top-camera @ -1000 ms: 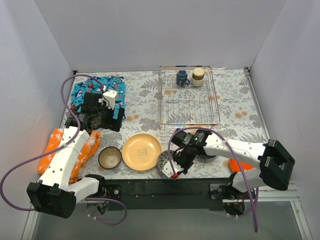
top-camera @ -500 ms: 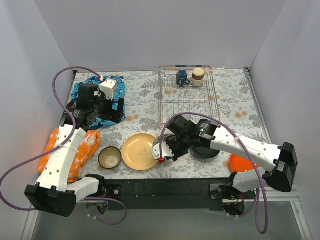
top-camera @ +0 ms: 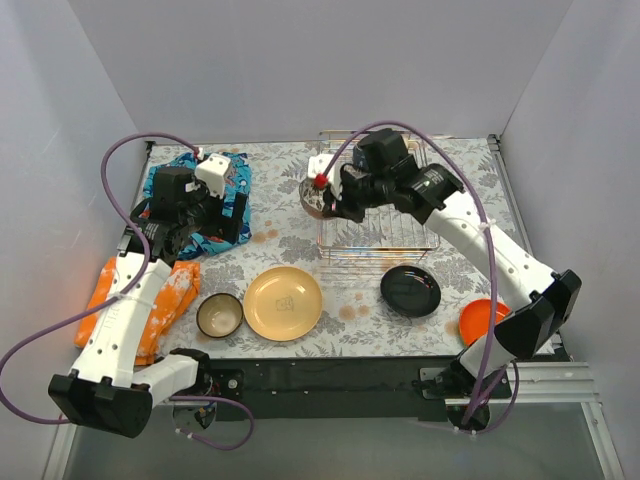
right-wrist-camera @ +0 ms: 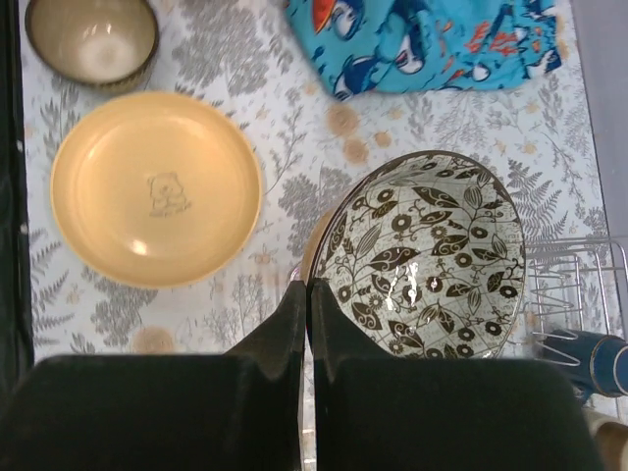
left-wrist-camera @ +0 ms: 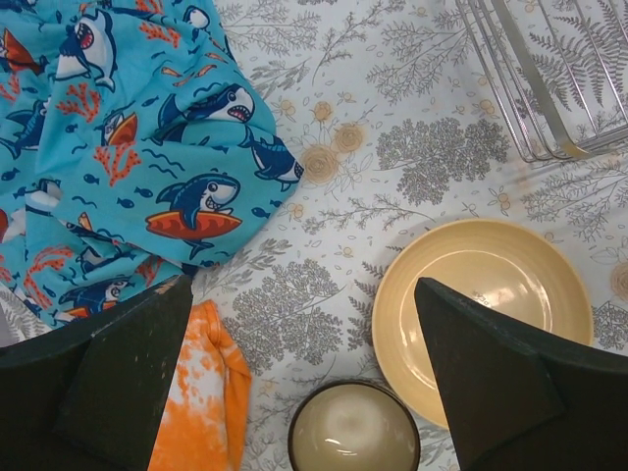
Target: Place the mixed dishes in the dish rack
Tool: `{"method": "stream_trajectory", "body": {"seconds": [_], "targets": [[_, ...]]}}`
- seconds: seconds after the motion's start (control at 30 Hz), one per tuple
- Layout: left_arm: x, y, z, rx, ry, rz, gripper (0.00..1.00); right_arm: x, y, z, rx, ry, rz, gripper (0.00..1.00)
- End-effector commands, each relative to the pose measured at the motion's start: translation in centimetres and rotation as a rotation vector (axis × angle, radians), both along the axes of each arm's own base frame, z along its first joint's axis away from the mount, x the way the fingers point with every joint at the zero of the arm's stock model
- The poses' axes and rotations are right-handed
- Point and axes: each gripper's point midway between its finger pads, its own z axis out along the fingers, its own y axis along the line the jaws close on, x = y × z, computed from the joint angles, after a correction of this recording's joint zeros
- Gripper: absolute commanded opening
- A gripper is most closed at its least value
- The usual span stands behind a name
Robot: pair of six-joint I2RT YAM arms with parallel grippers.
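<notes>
right pincer (top-camera: 324, 186) gripping grey bowl (top-camera: 311, 199), by dish rack (top-camera: 379, 251)

Plain pale grey walls (top-camera: 300, 70) around a table (top-camera: 290, 205) in fern-print cover

Table (top-camera: 290, 195): yellow plate (top-camera: 283, 303), brown bowl (top-camera: 219, 314), rack (top-camera: 385, 225)

From above, the right pincer (top-camera: 325, 190) and its arm cover most of the grey patterned bowl (top-camera: 309, 202) at the dish rack's (top-camera: 375, 240) left side and much of the rack's far end, and overlap the orange plate (top-camera: 475, 318) off its near right corner. The left wrist view cuts the rack to one corner and clips the dark brown bowl's (left-wrist-camera: 353, 437) near rim. The right wrist view catches only a few rack wires and a sliver of the dark blue mug (right-wrist-camera: 601, 361).
</notes>
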Motion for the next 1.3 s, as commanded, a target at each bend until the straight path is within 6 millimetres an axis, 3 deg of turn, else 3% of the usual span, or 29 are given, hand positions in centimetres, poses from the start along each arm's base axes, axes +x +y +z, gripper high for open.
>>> {"method": "stream_trajectory", "body": {"seconds": [0.0,0.03,0.1,0.23,0.27,0.3,0.33,0.37,0.4,0.43,0.6,0.7,0.87,0.97,1.13,1.27], "targets": [[1.5,-0.3,2.8,0.019,-0.109,-0.052,0.98,3.8,0.2,3.9,0.226,0.156,-0.093,0.01],[1.6,-0.7,2.8,0.012,-0.112,-0.070,0.98,4.0,0.1,3.5,0.267,0.286,-0.125,0.01],[2.0,-1.4,2.7,0.001,-0.125,-0.116,0.98,6.8,-1.1,4.1,0.356,0.347,-0.185,0.01],[2.5,-2.3,2.9,-0.007,-0.199,-0.182,0.98,8.8,-2.3,3.7,0.480,0.473,-0.186,0.01],[2.4,-2.2,2.0,0.004,-0.192,-0.181,0.98,8.9,-2.6,2.6,0.492,0.544,-0.214,0.01],[2.5,-2.1,1.8,0.017,-0.199,-0.184,0.98,10.0,-3.1,3.2,0.543,0.525,-0.211,0.01],[2.8,-1.5,1.4,0.046,-0.203,-0.169,0.98,10.0,-3.2,3.3,0.574,0.558,-0.196,0.01],[2.9,-1.3,0.9,0.064,-0.194,-0.167,0.98,9.7,-3.5,1.5,0.589,0.697,-0.245,0.01],[3.2,-1.1,0.0,0.085,-0.168,-0.163,0.98,10.5,-3.9,2.2,0.647,0.675,-0.237,0.01],[3.3,-0.6,-0.5,0.114,-0.152,-0.149,0.98,10.5,-4.0,1.4,0.661,0.726,-0.247,0.01],[4.1,-0.3,-1.1,0.149,-0.106,-0.147,0.98,10.2,-4.3,-1.8,0.731,0.916,-0.301,0.01],[4.3,-0.3,-1.4,0.153,-0.086,-0.152,0.98,11.2,-4.8,-2.9,0.772,0.962,-0.358,0.01],[4.4,-0.5,-1.9,0.135,-0.041,-0.139,0.98,13.4,-5.7,-2.1,0.860,0.923,-0.397,0.01],[4.4,-0.6,-2.3,0.129,-0.016,-0.136,0.98,14.6,-6.0,-2.8,0.884,0.969,-0.442,0.01],[5.4,-0.3,-2.3,0.157,-0.008,-0.125,0.98,16.1,-6.6,-5.3,0.903,1.036,-0.537,0.01],[6.1,-0.2,-2.5,0.173,-0.001,-0.120,0.98,16.0,-6.7,-7.3,0.908,1.106,-0.586,0.01]]}}
